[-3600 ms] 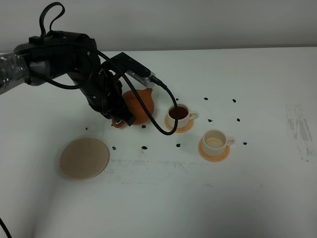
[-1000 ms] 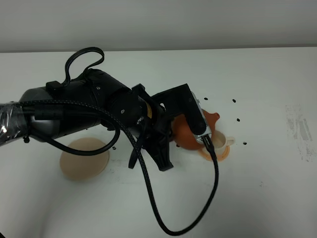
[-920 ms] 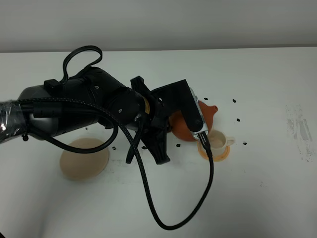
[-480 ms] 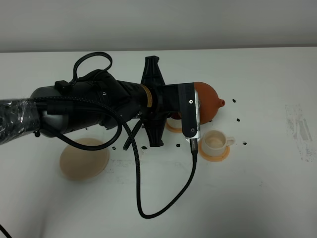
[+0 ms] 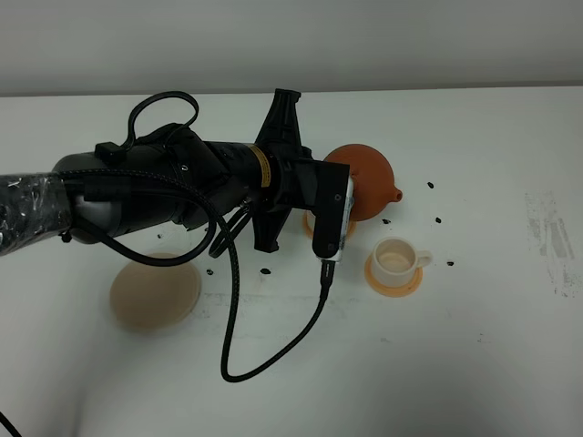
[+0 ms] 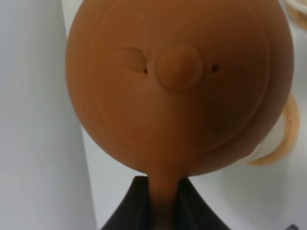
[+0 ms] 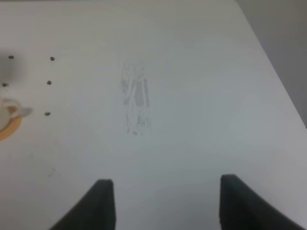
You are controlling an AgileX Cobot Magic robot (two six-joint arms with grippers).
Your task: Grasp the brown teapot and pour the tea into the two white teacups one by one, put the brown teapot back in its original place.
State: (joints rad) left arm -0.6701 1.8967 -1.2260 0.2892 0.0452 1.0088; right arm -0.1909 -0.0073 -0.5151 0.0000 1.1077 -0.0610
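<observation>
My left gripper reaches across the middle and is shut on the loop handle of the brown teapot. The teapot hangs above the table, tipped on its side, spout pointing right. In the left wrist view the teapot fills the frame, lid knob facing the camera, handle between the fingers. One white teacup stands on its orange coaster, in front of and right of the teapot. The other teacup is hidden behind the arm. The beige plate lies bare at the front left. My right gripper is open and empty.
The left arm's black cable loops down over the table in front of the arm. Small dark specks dot the table around the cups. A grey scuff marks the table at the right.
The left arm has lifted the teapot off the front-right cup and carried it up and back. The wrist has turned, so the teapot now lies more on its side.
</observation>
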